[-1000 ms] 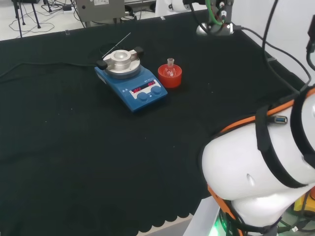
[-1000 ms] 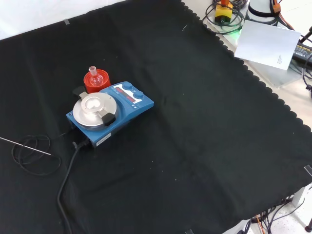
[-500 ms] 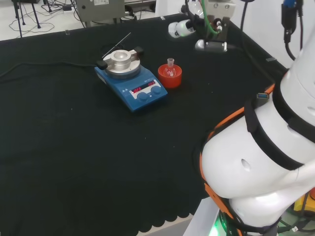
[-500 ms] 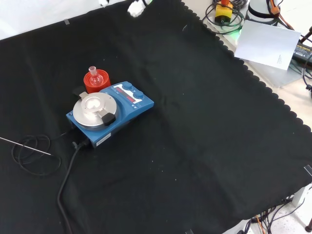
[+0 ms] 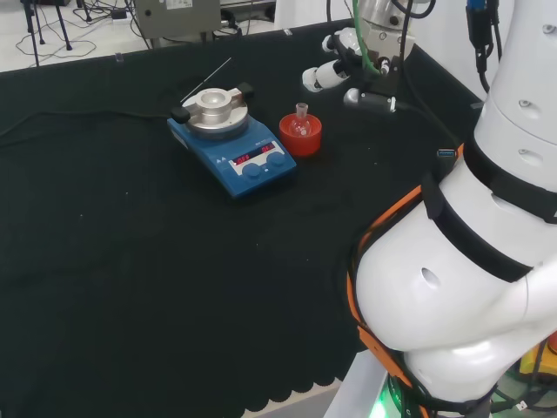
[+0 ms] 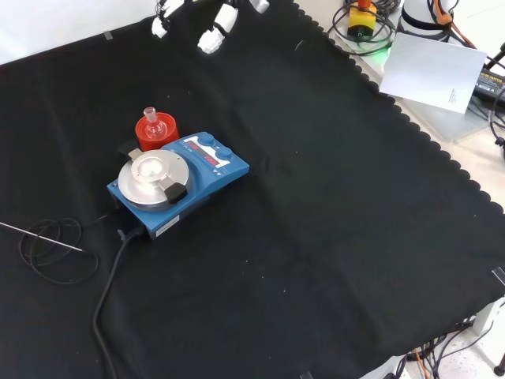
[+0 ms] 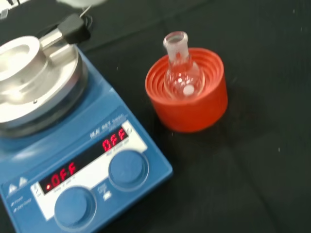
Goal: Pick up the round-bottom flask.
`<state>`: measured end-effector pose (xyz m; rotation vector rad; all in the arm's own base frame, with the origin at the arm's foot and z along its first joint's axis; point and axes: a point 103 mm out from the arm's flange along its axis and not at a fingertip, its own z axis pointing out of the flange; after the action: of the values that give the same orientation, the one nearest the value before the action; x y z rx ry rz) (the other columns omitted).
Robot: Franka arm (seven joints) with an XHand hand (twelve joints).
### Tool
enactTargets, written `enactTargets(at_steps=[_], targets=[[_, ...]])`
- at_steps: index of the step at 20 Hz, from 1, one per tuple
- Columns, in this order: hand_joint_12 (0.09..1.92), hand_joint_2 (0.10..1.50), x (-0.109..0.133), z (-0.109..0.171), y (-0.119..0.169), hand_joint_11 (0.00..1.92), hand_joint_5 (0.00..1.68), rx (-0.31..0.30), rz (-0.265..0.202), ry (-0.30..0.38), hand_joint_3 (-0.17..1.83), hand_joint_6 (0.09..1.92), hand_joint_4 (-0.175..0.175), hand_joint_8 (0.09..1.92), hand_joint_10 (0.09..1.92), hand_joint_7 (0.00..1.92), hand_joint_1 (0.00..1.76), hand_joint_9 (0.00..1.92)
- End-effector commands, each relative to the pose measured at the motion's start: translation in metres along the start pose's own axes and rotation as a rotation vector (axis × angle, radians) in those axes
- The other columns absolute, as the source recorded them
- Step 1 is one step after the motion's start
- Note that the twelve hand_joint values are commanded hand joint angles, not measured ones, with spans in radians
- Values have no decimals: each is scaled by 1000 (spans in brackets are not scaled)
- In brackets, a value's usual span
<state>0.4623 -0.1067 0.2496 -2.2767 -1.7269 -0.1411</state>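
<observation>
The small glass flask (image 7: 181, 73) sits upright in a red ribbed stand (image 7: 189, 99) on the desk (image 6: 331, 237), just beside a blue hotplate (image 6: 177, 181). The hand (image 5: 335, 65) hangs in the air to the right of the flask in the head view, well apart from it, its fingers (image 6: 217, 28) loosely spread and holding nothing.

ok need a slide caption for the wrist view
Small round-bottom flask upright in a red ribbed stand, beside a blue stirrer plate on black cloth.
</observation>
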Motion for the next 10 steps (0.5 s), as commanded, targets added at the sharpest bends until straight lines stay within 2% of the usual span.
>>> enactTargets(at_steps=[1, 10], targets=[[1298, 745, -1, 52, 51, 0, 502, -64, -6, 36, 481, 87, -54, 627, 711, 223, 792, 340], [1327, 679, -7, 85, 85, 0, 547, -51, 18, 72, 569, 87, -60, 661, 725, 262, 836, 386]])
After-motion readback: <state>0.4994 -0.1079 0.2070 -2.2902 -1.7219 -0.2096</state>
